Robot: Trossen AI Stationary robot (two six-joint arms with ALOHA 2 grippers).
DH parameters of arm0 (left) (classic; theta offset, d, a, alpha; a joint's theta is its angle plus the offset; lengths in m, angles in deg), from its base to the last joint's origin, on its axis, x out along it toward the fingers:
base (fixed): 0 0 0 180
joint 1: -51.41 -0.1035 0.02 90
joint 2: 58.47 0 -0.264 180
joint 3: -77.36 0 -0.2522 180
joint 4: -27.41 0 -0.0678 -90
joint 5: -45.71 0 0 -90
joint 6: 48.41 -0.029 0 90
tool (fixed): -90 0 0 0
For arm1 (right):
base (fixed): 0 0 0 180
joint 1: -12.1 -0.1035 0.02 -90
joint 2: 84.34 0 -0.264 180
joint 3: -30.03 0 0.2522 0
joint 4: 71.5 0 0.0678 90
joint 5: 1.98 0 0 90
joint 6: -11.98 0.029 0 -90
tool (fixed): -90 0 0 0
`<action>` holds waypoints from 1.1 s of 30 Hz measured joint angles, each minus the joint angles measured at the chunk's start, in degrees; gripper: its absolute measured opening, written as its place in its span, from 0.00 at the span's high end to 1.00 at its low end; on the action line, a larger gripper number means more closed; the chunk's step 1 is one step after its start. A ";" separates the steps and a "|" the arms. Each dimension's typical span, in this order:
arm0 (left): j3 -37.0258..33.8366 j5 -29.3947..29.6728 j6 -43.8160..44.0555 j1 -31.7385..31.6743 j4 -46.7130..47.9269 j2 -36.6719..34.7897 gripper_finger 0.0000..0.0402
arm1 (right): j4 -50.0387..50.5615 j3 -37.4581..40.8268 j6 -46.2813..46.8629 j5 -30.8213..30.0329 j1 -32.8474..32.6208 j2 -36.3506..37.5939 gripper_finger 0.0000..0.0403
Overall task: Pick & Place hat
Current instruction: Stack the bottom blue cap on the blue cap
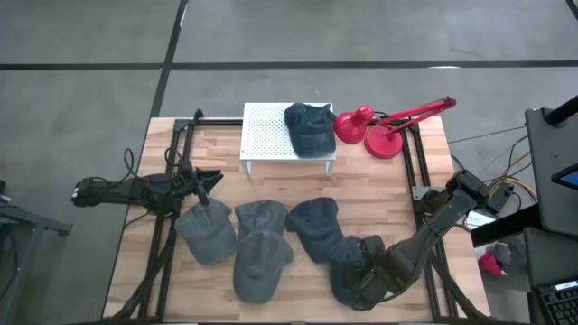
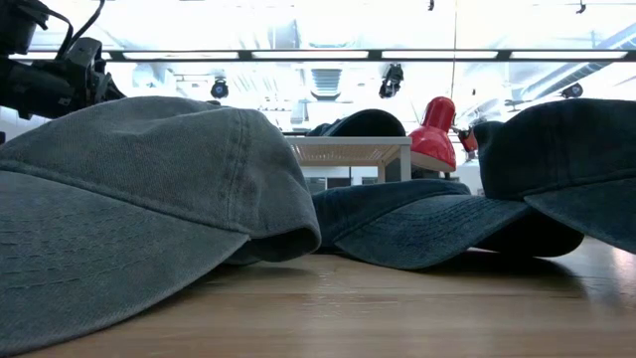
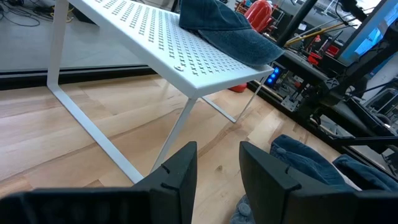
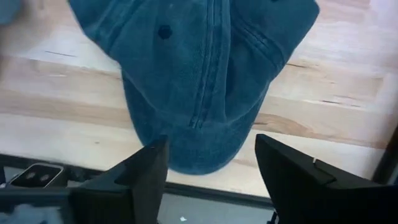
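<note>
The right gripper (image 4: 211,171) is held low and parted over a dark blue cap (image 4: 199,74) lying between its fingers, the crown ungripped. Its fingertips are in sight. Well beyond, the left gripper (image 3: 217,168) is kept narrowly apart, empty, before the white perforated stand (image 1: 271,135) bearing another cap (image 1: 309,126).

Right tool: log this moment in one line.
right tool: open over blue hat | left tool: idle, near white stand | stand: one hat
</note>
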 joint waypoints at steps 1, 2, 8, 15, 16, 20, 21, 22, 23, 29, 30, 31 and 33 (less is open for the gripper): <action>-0.01 0.00 -0.02 -0.01 0.00 0.00 0.70 | -1.14 1.04 0.00 0.00 0.19 0.00 0.38; -0.01 0.00 0.00 -0.01 0.00 0.00 0.70 | -2.32 2.00 -0.03 -0.02 0.51 0.00 0.36; -0.01 0.00 0.00 -0.01 -0.02 0.00 0.70 | -7.31 7.72 -0.46 -0.13 2.47 -0.02 0.29; -0.01 0.00 0.00 0.00 -0.02 0.00 0.70 | -11.24 13.42 -0.50 0.02 3.71 -0.02 0.27; -0.01 0.00 0.00 0.01 -0.02 0.00 0.70 | -12.55 14.39 -0.50 0.07 3.78 -0.02 0.28; -0.01 0.00 0.00 -0.01 -0.02 0.00 0.70 | -19.00 18.06 -0.46 0.09 3.84 -0.02 0.31; 0.00 0.00 0.00 -0.01 -0.01 0.00 0.70 | -20.68 19.03 -0.44 0.11 3.84 -0.02 0.33; -0.01 0.00 0.00 -0.01 -0.02 -0.01 0.70 | -21.99 19.80 -0.38 0.11 3.82 -0.02 0.34; 0.00 0.00 0.00 0.01 -0.02 0.00 0.70 | -22.70 20.40 0.04 0.20 3.80 -0.02 0.35; -0.01 0.00 0.00 0.01 -0.02 -0.02 0.70 | -23.57 21.87 1.38 0.48 3.80 -0.02 0.47; -0.01 0.00 0.00 0.01 -0.02 0.00 0.70 | -23.56 21.89 1.43 0.48 3.80 -0.02 0.50; -0.01 0.00 -0.01 0.01 -0.02 -0.01 0.70 | -23.54 21.95 1.46 0.48 3.80 -0.02 0.52; -0.01 0.00 0.00 0.01 -0.02 -0.02 0.70 | -23.55 21.97 1.49 0.48 3.80 -0.02 0.58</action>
